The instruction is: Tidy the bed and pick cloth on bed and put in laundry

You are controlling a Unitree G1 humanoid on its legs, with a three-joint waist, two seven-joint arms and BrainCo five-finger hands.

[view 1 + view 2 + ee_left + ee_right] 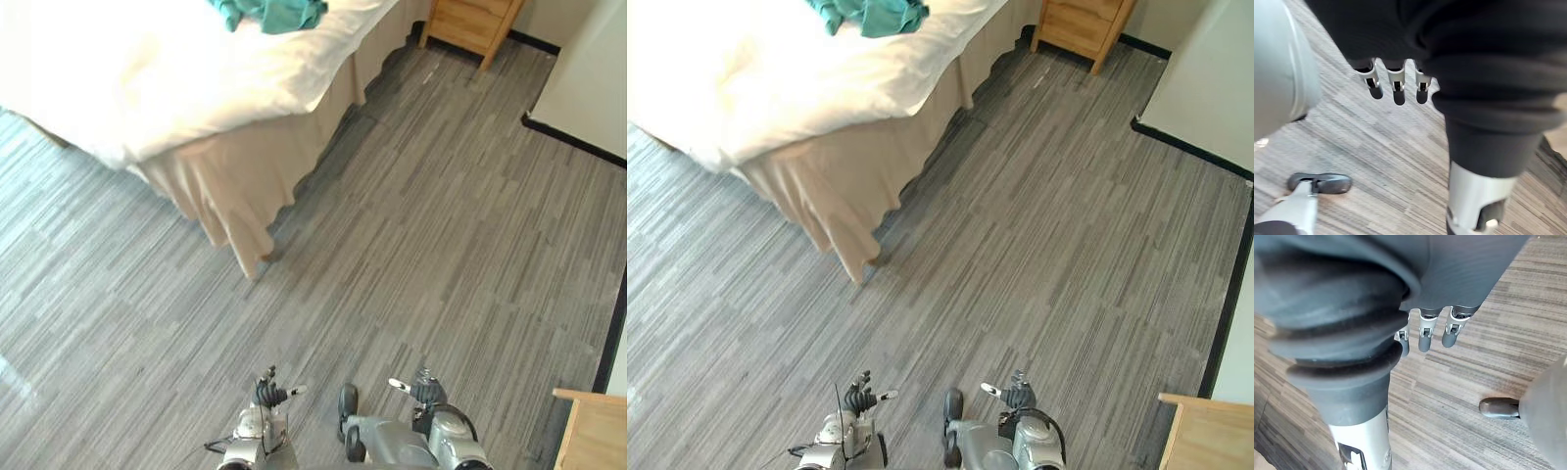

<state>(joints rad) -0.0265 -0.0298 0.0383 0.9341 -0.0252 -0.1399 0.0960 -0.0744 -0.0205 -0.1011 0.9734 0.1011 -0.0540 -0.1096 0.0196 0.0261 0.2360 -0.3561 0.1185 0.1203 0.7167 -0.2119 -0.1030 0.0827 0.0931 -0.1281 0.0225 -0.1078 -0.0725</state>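
**Two Empty Hands, One Green Cloth on the Bed**

Closest to the robot are its two hands, low over the grey striped floor. The left hand is loose. Its fingers hang down at a slant and hold nothing. The right hand is the same, with its fingers loose and nothing in them. The two hands are a little apart from each other.

Near the right hand's side sits the corner of one wooden piece.

Farther away stands one bed with a white cover. One tan skirt hangs from the bed down to the floor.

Farthest off, one green cloth lies bunched up on top of the bed, well apart from both hands. One small wooden cabinet stands on the floor just beside the bed's far end.
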